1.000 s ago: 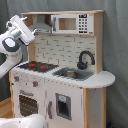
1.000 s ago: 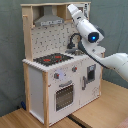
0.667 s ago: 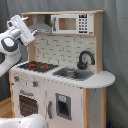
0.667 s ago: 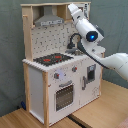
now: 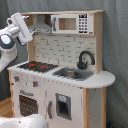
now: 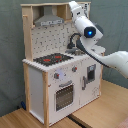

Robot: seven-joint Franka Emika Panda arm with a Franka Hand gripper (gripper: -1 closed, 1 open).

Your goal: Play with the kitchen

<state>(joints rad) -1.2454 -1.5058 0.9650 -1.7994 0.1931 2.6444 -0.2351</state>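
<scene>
The kitchen (image 5: 65, 87) is a tall toy of pale wood and white panels, seen in both exterior views. It has a red-ringed stovetop (image 5: 35, 65), a sink (image 5: 73, 74), a black faucet (image 5: 85, 59), an oven door (image 5: 29, 103), a grey hood (image 5: 43, 24) and a microwave (image 5: 69, 23). My gripper (image 5: 25, 25) is raised at the upper left of the kitchen, beside the hood. In the second exterior view the kitchen (image 6: 40, 85) stands left of my arm, and the gripper (image 6: 74, 7) is up at the top shelf, right of the hood (image 6: 48, 20). The gripper holds nothing that I can see.
My white arm (image 6: 107, 57) curves in from the second exterior view's right, passing in front of the sink side. A grey curtain (image 5: 116, 55) hangs behind the kitchen. The kitchen stands on a wooden surface (image 6: 107, 107).
The arm has barely shifted. The gripper stays high beside the hood.
</scene>
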